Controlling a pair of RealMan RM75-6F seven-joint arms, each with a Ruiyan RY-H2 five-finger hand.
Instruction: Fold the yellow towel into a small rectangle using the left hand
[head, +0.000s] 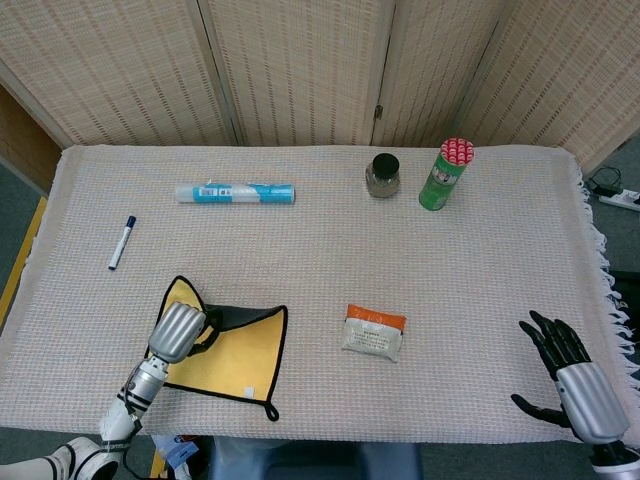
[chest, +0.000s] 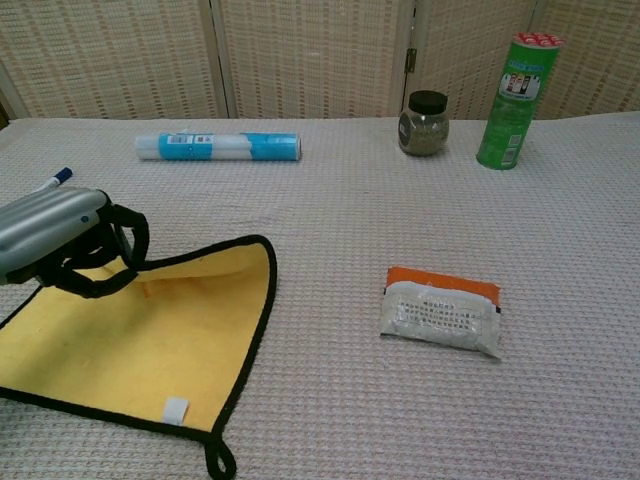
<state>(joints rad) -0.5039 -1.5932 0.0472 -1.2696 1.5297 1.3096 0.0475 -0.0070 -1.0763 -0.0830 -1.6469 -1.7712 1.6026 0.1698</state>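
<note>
The yellow towel (head: 232, 352) with its black border lies at the near left of the table, and shows again as the yellow towel (chest: 150, 340) in the chest view. My left hand (head: 178, 331) grips its far edge and holds that edge lifted off the table, pulled toward the near side. In the chest view the left hand (chest: 55, 240) has its dark fingers curled around the raised black hem. My right hand (head: 572, 370) hovers over the near right corner of the table, fingers spread, holding nothing.
An orange-and-white packet (head: 374, 332) lies right of the towel. At the back stand a dark-lidded jar (head: 382, 175) and a green can (head: 444, 174). A blue-and-white tube (head: 235, 192) and a marker (head: 121, 242) lie at the far left.
</note>
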